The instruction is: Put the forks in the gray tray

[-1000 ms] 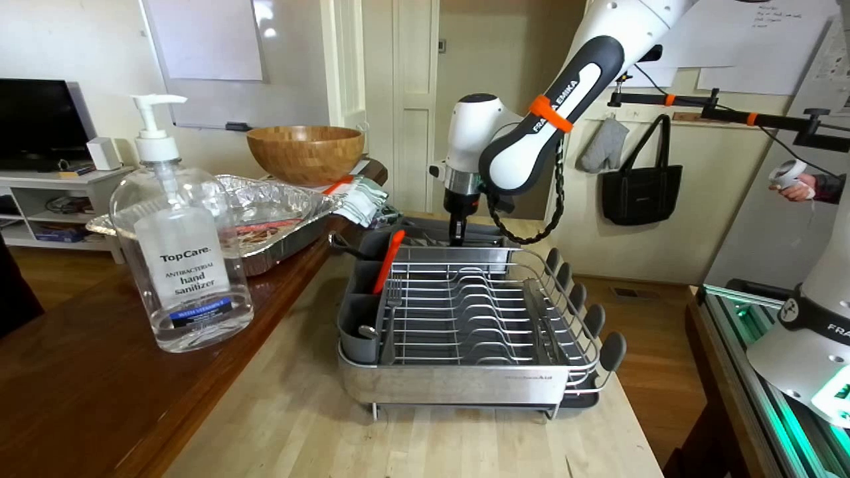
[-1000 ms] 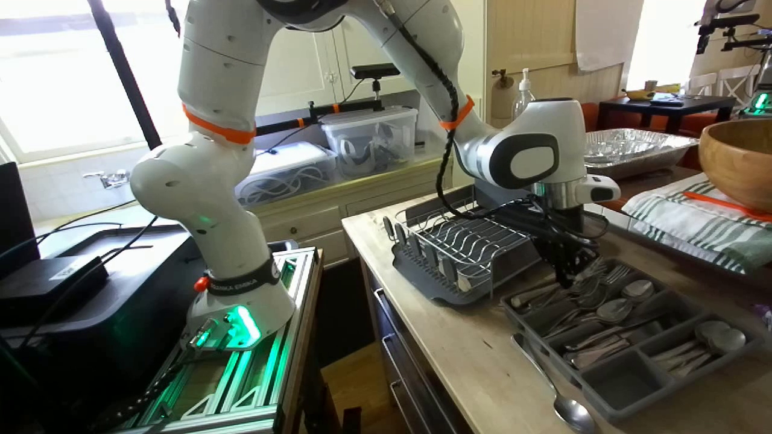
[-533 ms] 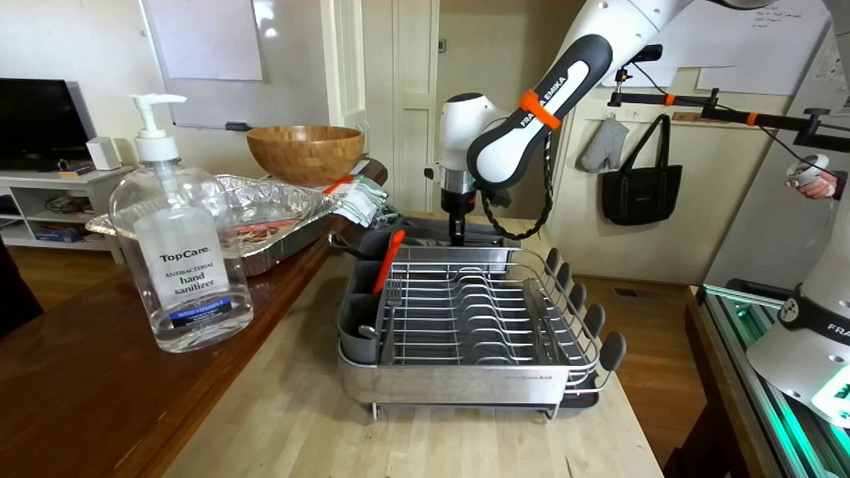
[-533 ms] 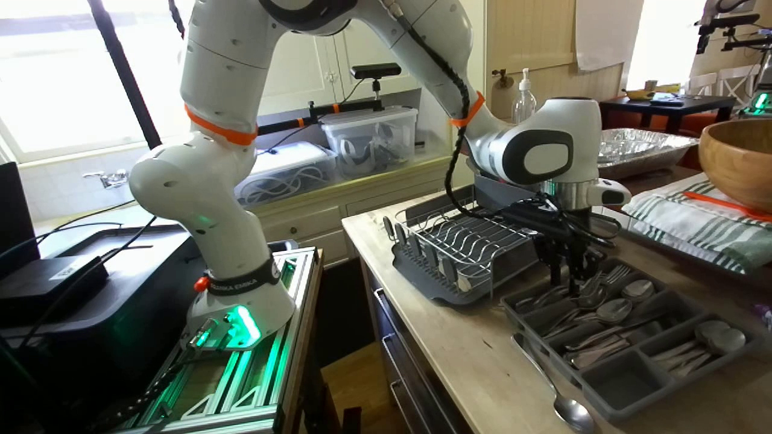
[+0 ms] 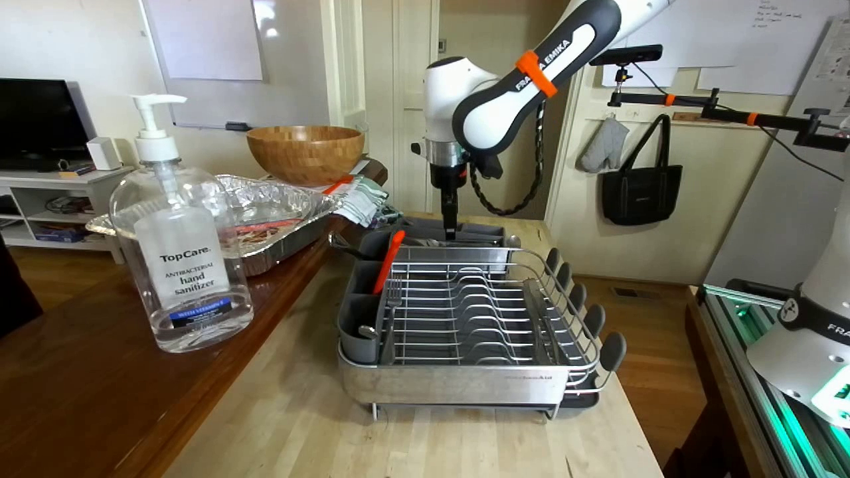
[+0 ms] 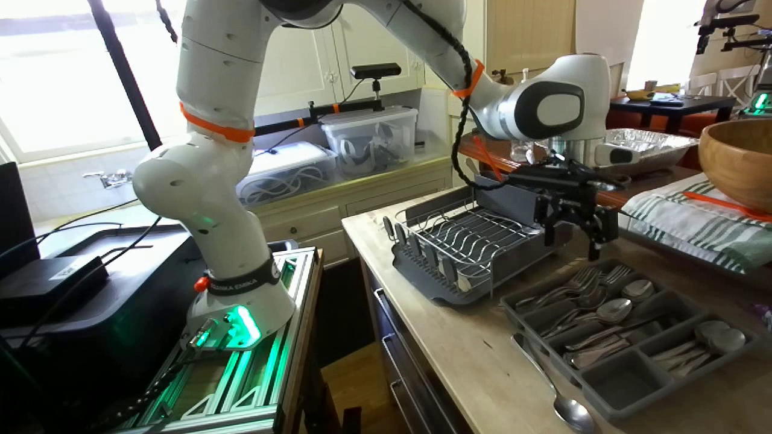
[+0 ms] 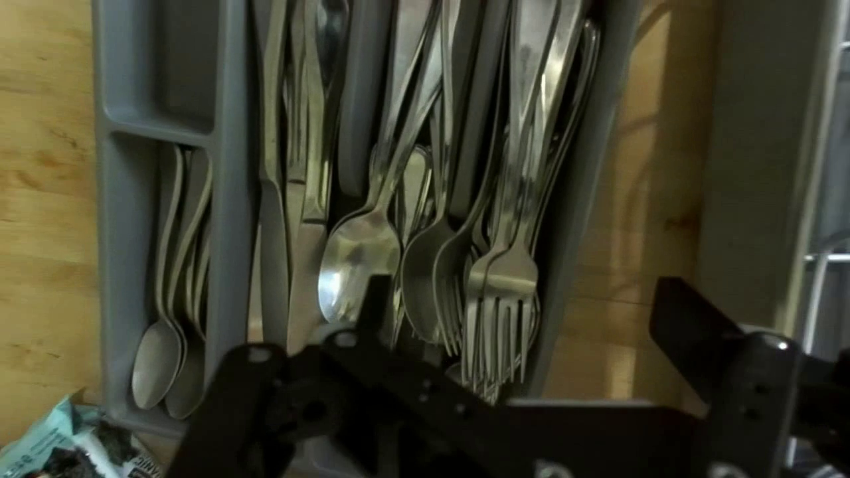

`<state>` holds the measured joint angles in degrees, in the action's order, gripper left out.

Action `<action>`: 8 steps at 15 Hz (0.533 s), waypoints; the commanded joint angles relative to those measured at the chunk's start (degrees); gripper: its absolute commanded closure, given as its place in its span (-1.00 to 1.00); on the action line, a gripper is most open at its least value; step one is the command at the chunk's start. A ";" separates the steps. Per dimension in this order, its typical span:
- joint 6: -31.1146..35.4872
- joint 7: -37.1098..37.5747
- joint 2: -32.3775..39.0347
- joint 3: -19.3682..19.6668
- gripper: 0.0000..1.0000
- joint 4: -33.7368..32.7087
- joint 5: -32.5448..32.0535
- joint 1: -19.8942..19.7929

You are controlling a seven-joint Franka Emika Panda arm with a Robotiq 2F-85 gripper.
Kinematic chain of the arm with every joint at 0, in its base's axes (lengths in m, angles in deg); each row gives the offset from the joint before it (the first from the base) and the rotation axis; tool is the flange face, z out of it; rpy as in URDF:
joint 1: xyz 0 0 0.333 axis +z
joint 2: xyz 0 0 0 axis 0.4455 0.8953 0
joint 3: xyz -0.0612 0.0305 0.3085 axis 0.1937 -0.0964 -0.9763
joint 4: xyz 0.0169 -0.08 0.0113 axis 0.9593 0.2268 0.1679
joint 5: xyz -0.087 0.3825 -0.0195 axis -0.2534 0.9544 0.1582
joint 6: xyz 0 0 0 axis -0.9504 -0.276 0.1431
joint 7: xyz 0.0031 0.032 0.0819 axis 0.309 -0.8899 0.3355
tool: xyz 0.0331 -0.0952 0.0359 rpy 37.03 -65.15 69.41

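Note:
The gray tray (image 6: 624, 377) is a compartmented cutlery tray on the counter, beside the dish rack. Several forks (image 7: 511, 269) lie in its compartment nearest the rack, tines toward the gripper in the wrist view. Some forks (image 6: 617, 274) also show in an exterior view. One more fork (image 5: 393, 295) lies on the wires of the silver dish rack (image 5: 451, 385). My gripper (image 7: 522, 299) is open with nothing between its fingers, raised above the fork end of the tray. In an exterior view the gripper (image 6: 572, 241) hangs clear of the cutlery.
Knives (image 5: 541, 318) lie in the rack; a red-handled utensil (image 5: 389, 262) sticks up from its holder. A large spoon (image 6: 570, 413) rests beside the tray. On the raised brown ledge stand a sanitizer bottle (image 5: 186, 259), a foil pan (image 5: 285, 232) and a wooden bowl (image 5: 305, 153).
The gripper was low in the fork compartment with its jaws together, then spread them, and has now risen above the tray. Whether a fork was let go there cannot be told.

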<state>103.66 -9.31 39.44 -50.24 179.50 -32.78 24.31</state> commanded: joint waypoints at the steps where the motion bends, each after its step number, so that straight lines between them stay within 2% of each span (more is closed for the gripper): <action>1: -5.84 6.65 -5.12 1.08 -1.00 1.27 -3.37 3.93; 2: -7.21 8.45 -6.18 0.98 -1.00 1.31 -4.14 4.74; 4: -5.62 10.36 -7.68 0.40 -1.00 1.98 -8.11 6.85; 8: -0.91 5.94 -7.00 -2.91 -1.00 1.51 -13.13 9.82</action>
<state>99.49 -1.48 32.66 -51.67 179.67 -42.55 32.25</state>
